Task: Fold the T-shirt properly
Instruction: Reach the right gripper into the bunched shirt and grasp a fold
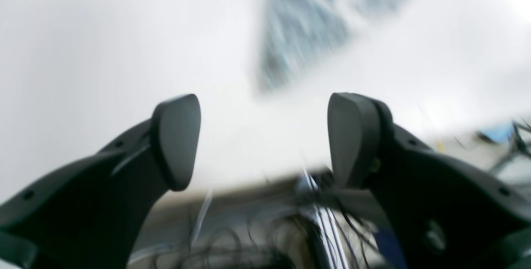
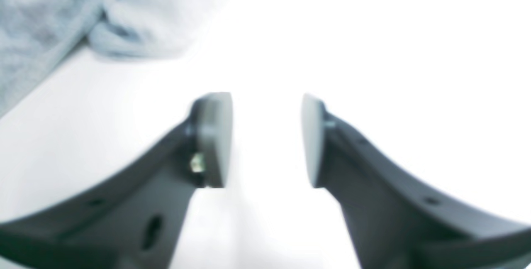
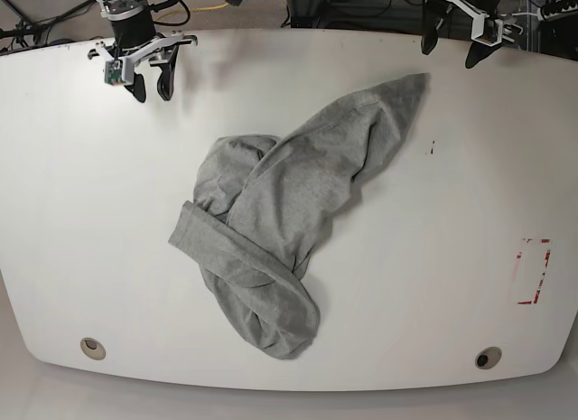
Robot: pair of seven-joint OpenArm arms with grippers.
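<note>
The grey T-shirt (image 3: 280,221) lies crumpled in a bunched heap in the middle of the white table (image 3: 72,212), one part stretching toward the far right. No lettering shows. My left gripper (image 3: 452,48) hangs open over the table's far right edge, apart from the cloth. In its own blurred view the left gripper (image 1: 265,136) is empty, with the T-shirt (image 1: 298,28) ahead. My right gripper (image 3: 150,86) stands open at the far left. In the right wrist view the right gripper (image 2: 267,136) holds nothing, and the T-shirt (image 2: 62,11) is at the upper left.
A red-outlined rectangle (image 3: 533,271) is marked on the table at the right. Two round holes (image 3: 92,348) (image 3: 489,358) sit near the front edge. A small dark mark (image 3: 432,149) lies right of the cloth. Cables (image 1: 290,235) run behind the far edge.
</note>
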